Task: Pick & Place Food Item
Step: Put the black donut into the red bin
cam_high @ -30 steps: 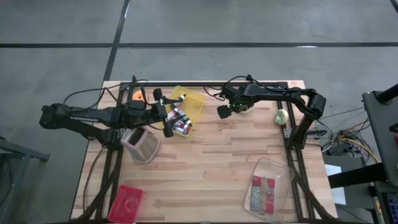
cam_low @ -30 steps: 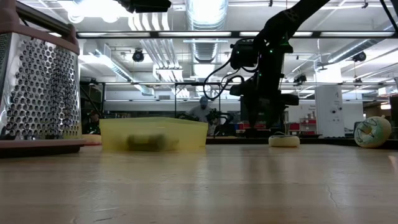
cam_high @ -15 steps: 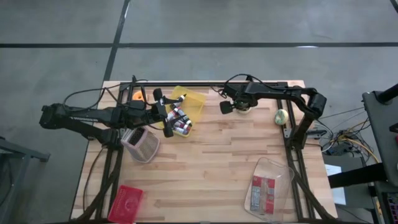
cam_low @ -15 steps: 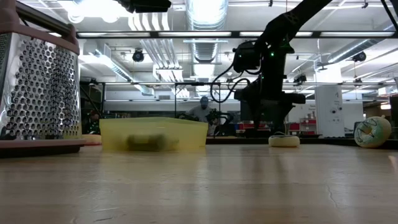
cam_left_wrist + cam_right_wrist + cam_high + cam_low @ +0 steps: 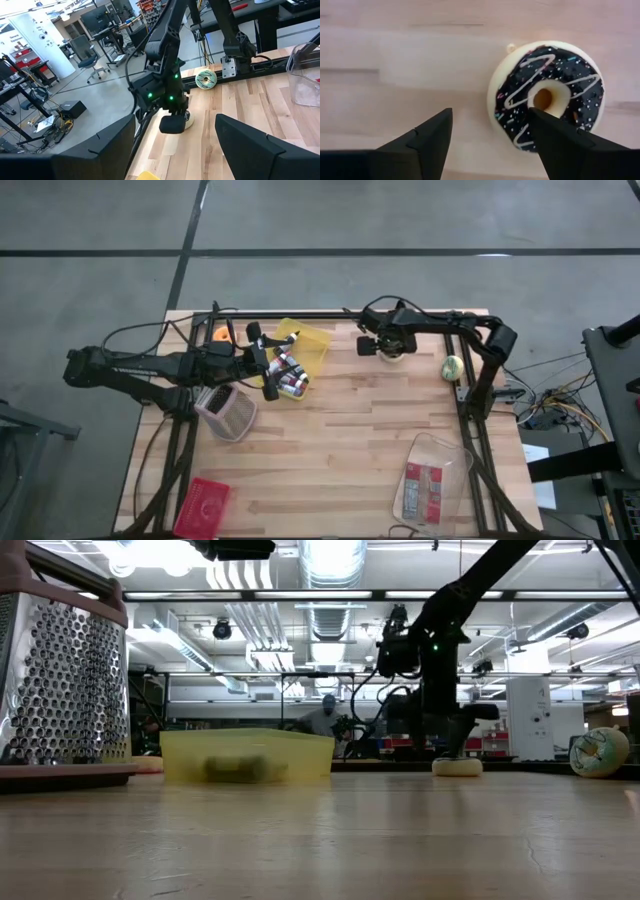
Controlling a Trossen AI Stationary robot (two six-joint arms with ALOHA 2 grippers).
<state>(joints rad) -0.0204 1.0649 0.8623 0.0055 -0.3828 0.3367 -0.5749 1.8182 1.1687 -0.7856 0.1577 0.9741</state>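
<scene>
A cream donut with dark icing and white stripes (image 5: 547, 97) lies flat on the wood at the table's far side (image 5: 394, 353). It also shows in the low view (image 5: 456, 766). My right gripper (image 5: 490, 114) is open and hangs just above the donut (image 5: 378, 344), with one finger over the donut's edge and the other over bare wood. My left gripper (image 5: 175, 150) is open and empty, level beside the yellow bin (image 5: 308, 346), at the table's far left (image 5: 272, 370).
A small orange item (image 5: 291, 381) lies left of the bin. A metal grater (image 5: 228, 412) stands near the left arm. A green-white donut stands right of the dark one. A clear container (image 5: 436, 480) and a red packet (image 5: 203, 505) lie at the near edge.
My right gripper has gone toward the table's far right, from bare wood to over the donut, and has come lower above it. The donut has stayed where it was.
</scene>
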